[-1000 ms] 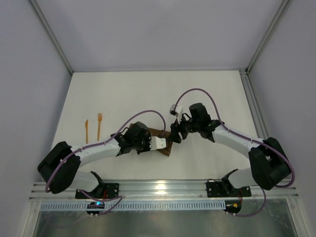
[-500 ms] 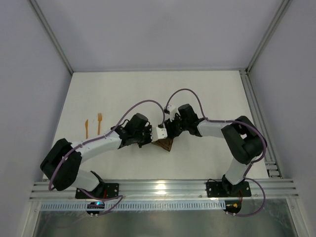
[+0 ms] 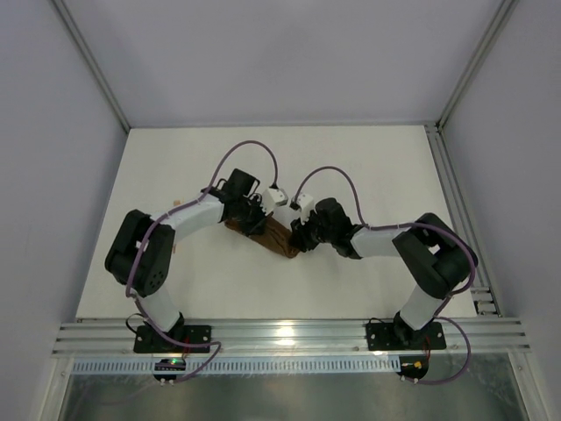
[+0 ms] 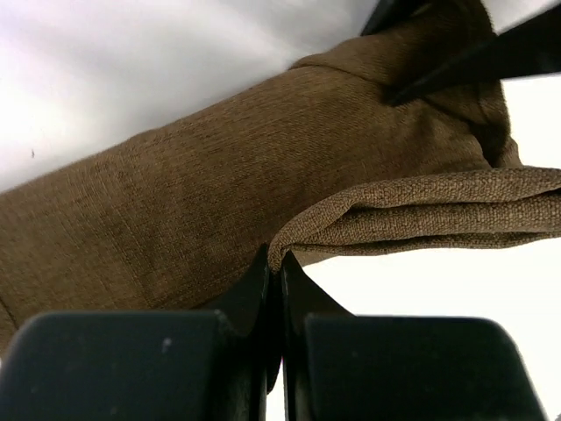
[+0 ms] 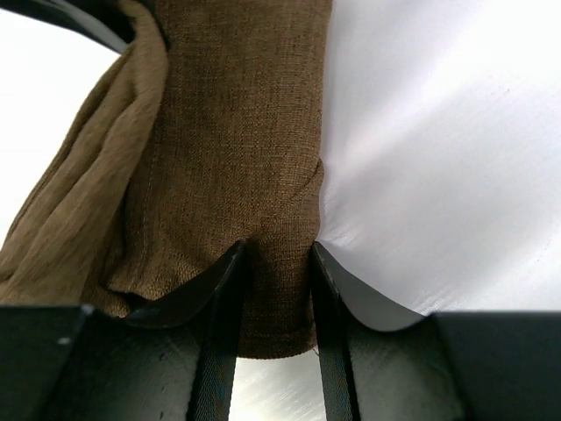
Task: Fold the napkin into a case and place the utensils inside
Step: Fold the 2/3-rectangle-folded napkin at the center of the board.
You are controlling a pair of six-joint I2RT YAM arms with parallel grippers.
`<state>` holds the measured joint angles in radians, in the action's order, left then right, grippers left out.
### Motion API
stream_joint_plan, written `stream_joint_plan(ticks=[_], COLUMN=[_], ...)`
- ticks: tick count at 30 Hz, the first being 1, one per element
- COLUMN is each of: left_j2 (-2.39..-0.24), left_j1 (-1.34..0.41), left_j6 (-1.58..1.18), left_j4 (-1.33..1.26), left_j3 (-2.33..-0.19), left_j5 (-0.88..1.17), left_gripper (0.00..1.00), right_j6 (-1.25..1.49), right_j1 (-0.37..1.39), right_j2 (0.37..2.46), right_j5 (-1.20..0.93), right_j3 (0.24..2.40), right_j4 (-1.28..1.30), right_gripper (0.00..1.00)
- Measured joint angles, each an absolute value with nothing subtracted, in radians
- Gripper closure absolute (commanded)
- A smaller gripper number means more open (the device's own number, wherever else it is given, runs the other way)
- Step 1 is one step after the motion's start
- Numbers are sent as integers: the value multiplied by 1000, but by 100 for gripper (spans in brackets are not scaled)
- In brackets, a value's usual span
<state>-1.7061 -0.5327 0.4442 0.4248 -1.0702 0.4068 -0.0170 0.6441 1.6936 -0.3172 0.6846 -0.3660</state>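
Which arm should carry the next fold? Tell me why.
Probably left: the left gripper pinches a loose doubled edge of the napkin, free to swing over, while the right gripper clamps its end, a likely anchor.

A dark brown cloth napkin (image 3: 273,237), bunched into a narrow slanted strip, lies on the white table (image 3: 377,167) at mid-width, nearer the near edge. The left gripper (image 3: 255,222) meets it near its middle, and the right gripper (image 3: 297,243) meets its near-right end.
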Motion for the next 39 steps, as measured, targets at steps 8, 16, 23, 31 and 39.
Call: stream_joint_plan(ticks=[8,16,23,31,39], left_j2=[-1765,-1766,-1781,-1782,-1782], left_j1=[-515,-515,-515,-515,-515], left_j6=[404,441,471,482,487], left_j4=[477,543,582,596,604], left_j3=[-1111,-1155,-1176,-1176,-1176], left_j5=[437,455,472,481,484], left_gripper=[98,95,95,95,95], right_j6=[-27,-55,-78,-123,-136], right_j1=[654,654,653,690,796], right_j2=[1679,1571,1384,1264,1424], right_j5=[-321,-345,-353,-424,-376], right_j3=[657,638,583,318,290], right_j4=[-395,-347,-387,-623,-854], right_gripper=[57,45,41,33,28])
